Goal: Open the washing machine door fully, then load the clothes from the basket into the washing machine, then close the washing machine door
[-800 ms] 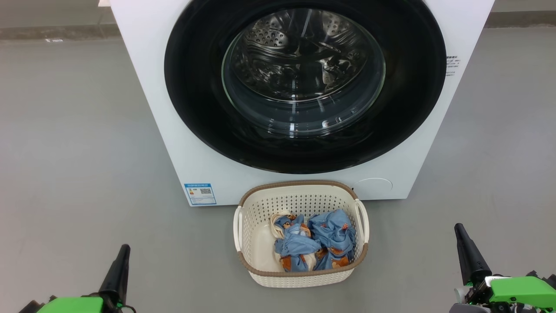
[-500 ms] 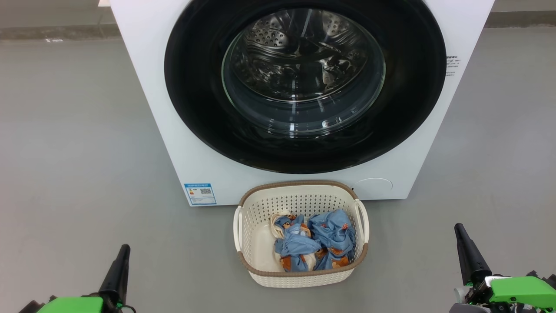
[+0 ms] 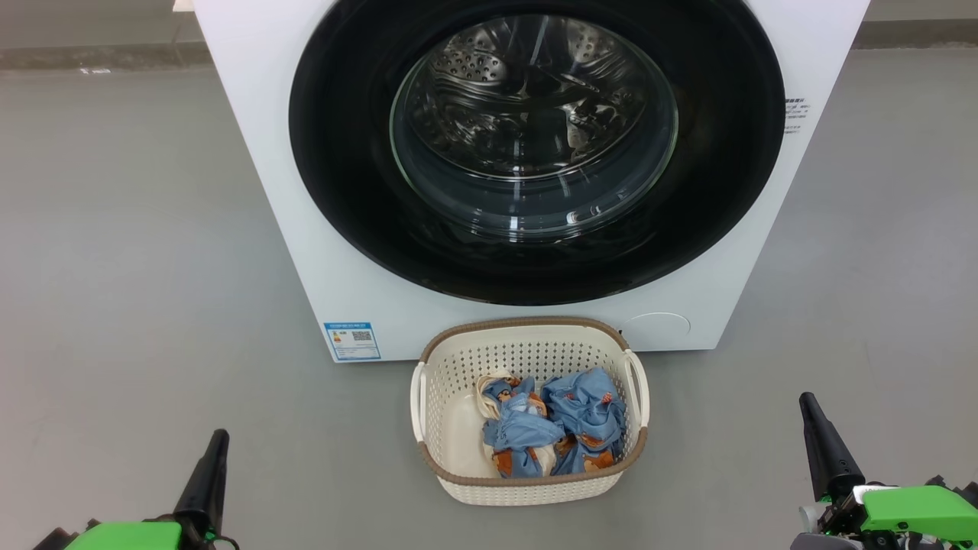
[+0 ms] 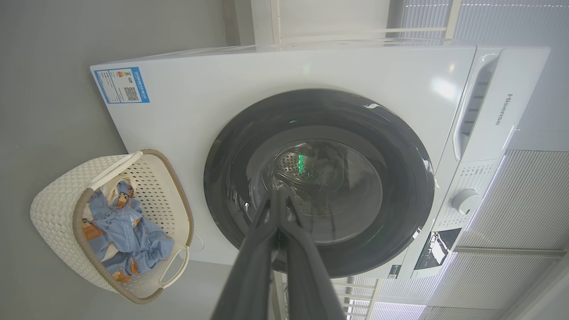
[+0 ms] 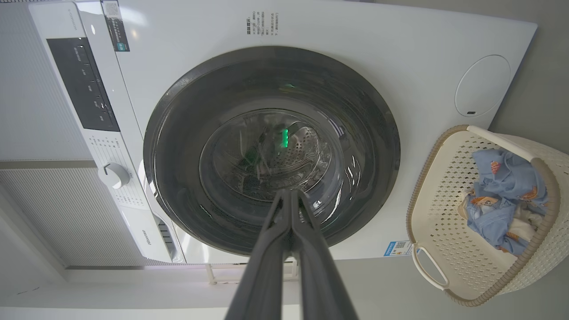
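Presently my left claw [image 3: 218, 439], lower left, and right claw [image 3: 807, 403], lower right, sit clenched, empty. Shut washing machine door [image 3: 535, 260], upper centre: likely rigid, slick; I'd hook its edge. Soft clothes [image 3: 554, 431] lie in basket [image 3: 527, 325].

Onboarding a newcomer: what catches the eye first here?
The glossy black washing machine door, shut on the white washing machine, dominates the head view's upper middle. Below it, the basket holds crumpled blue clothes. The left gripper and right gripper sit shut at the bottom corners.
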Available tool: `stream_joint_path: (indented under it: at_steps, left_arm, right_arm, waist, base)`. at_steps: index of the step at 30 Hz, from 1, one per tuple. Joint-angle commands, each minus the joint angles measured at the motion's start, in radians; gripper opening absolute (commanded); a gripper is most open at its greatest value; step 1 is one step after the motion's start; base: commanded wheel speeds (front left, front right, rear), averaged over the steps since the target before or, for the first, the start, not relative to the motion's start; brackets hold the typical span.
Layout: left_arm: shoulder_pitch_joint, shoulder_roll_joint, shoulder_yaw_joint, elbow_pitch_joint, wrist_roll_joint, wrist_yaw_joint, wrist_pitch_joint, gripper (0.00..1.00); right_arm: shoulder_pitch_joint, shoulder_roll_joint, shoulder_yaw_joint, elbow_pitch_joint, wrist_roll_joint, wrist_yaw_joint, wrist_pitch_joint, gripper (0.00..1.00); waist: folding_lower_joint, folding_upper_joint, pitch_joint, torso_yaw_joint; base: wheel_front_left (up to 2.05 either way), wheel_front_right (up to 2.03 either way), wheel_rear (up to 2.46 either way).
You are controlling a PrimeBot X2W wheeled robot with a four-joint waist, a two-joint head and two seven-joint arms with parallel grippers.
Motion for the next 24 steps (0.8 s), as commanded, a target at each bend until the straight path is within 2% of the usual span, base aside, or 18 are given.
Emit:
stream_joint_path:
  at_steps: [1,24]
  left_arm:
    - [-0.046,0.013,0.033,-0.021,0.013,-0.003,0.006,0.0]
    - [-0.046,0.013,0.033,-0.021,0.013,-0.003,0.006,0.0]
  right_arm:
    - [-0.044,-0.004,0.023,-0.026,-0.005,0.002,0.008,0.0]
    - [-0.044,-0.004,0.023,-0.026,-0.005,0.002,0.008,0.0]
  waist:
    - [-0.0001,0.0,0.0,0.0]
    - [-0.0001,0.0,0.0,0.0]
  base:
    - [0.0,0.0,0.0]
    - [0.0,0.0,0.0]
